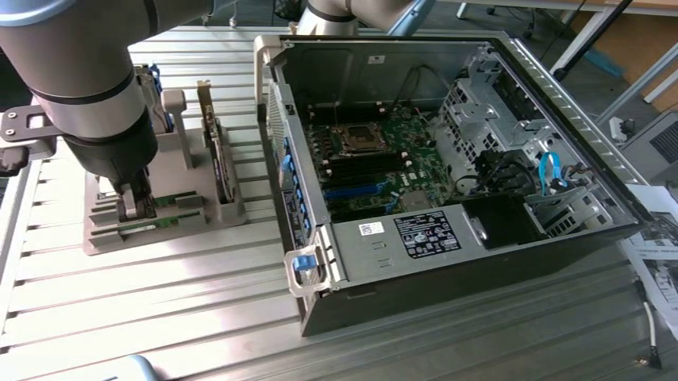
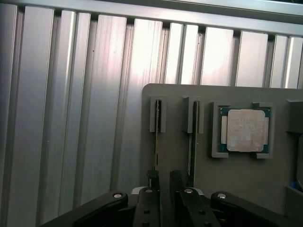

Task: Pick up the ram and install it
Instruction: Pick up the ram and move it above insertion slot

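Note:
Two ram sticks stand on edge in slots of a grey holder (image 2: 180, 165); one ram (image 2: 157, 137) lies nearer the holder's edge and the other ram (image 2: 193, 142) runs alongside it. My gripper (image 2: 164, 182) hangs low over them, open, its dark fingers (image 2: 152, 182) apart over the middle of the outer stick, which lines up with one finger's inner edge. Nothing is gripped. In the exterior view the gripper (image 1: 135, 206) is down on the holder (image 1: 159, 242) at the exterior view's left, beside a green ram (image 1: 170, 205).
A square silver processor (image 2: 245, 130) sits in its own pocket of the holder. Two taller cards (image 1: 217, 159) stand upright behind the gripper. The open computer case (image 1: 317, 278) lies at the exterior view's right, its motherboard (image 1: 371, 159) exposed. The table is ribbed aluminium (image 1: 159, 317).

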